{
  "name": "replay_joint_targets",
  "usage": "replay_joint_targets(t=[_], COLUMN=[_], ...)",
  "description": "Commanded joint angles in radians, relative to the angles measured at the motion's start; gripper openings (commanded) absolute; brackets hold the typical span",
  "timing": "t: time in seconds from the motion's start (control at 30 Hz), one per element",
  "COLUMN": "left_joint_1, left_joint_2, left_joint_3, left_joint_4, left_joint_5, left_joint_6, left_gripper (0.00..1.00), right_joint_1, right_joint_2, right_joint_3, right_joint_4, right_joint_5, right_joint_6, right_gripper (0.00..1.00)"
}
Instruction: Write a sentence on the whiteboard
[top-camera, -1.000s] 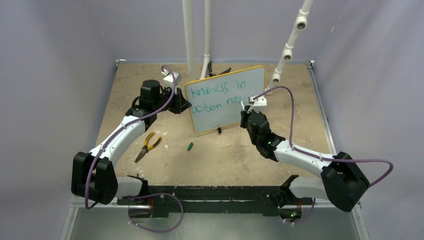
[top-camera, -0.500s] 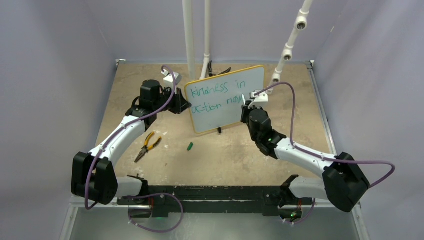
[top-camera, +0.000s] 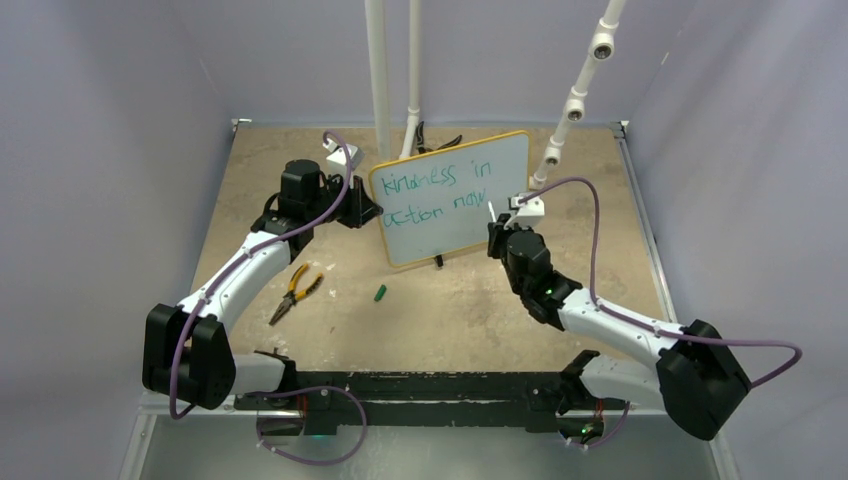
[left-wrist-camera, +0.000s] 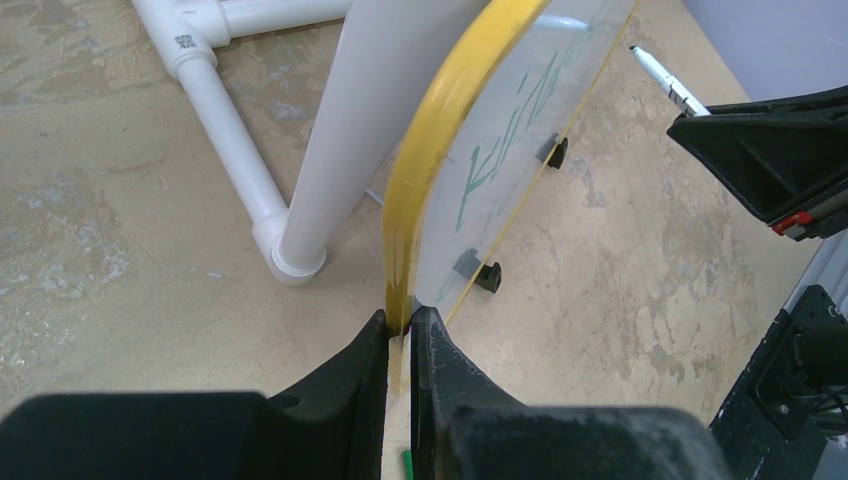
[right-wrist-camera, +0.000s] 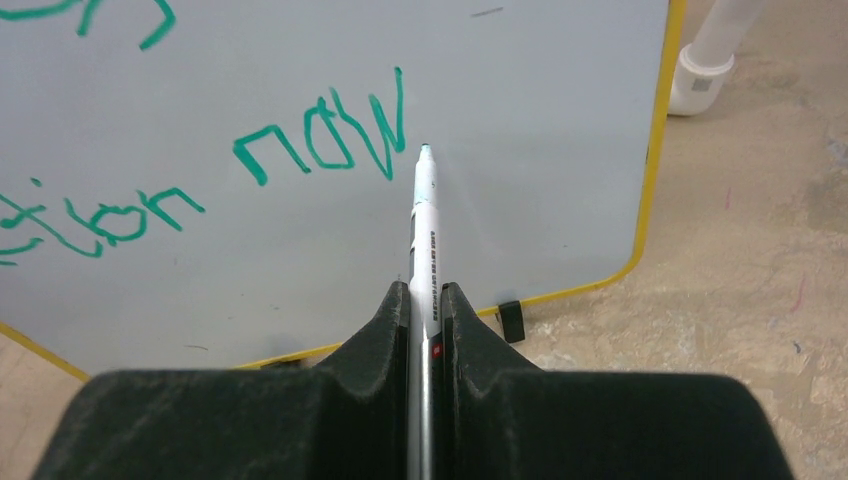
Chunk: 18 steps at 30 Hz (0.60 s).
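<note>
Bright, diffuse light, soft shadows; nearest fingers (right-wrist-camera: 385, 330) look slightly blurred.

- Small rectangular whiteboard (top-camera: 452, 238): white face, thin yellow-orange frame, black feet.
- Handwritten marker sentence (right-wrist-camera: 322, 140) ahead of the matte black right gripper (right-wrist-camera: 427, 293): teal-green.
- Slim plastic marker pen (right-wrist-camera: 424, 215) between its fingers (right-wrist-camera: 385, 330): white, teal tip, black print.

Small rectangular whiteboard (top-camera: 455, 238), white face, thin yellow-orange frame, rounded corners: standing on edge on small black feet (right-wrist-camera: 510, 318), leaning back slightly, toward the far middle of the tan tabletop (top-camera: 300, 180). Thin teal-green handwritten sentence (top-camera: 425, 181) is running across its face in two lines, "kindness in" over "action now"; the lower strip is staying bare.
</note>
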Motion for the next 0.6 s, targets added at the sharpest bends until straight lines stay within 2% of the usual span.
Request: replay_joint_targets(t=[0.0,0.57], left_joint_1=[0.007,0.006], left_joint_2=[-0.019,-0.016], left_joint_3=[-0.007,-0.006], left_joint_4=[0.035,0.033], left_joint_5=[-0.067,-0.074], left_joint_6=[-0.003,0.001], left_gripper=[0.0,0.0], right_joint_1=[-0.014,-0.039], right_joint_2=[0.03,0.112], right_joint_3=[0.001,0.042], right_joint_4=[0.021,0.08], right_joint_5=[-0.015,-0.041], right_joint_6=[0.014,-0.031], right_gripper=[0.0,0.0])
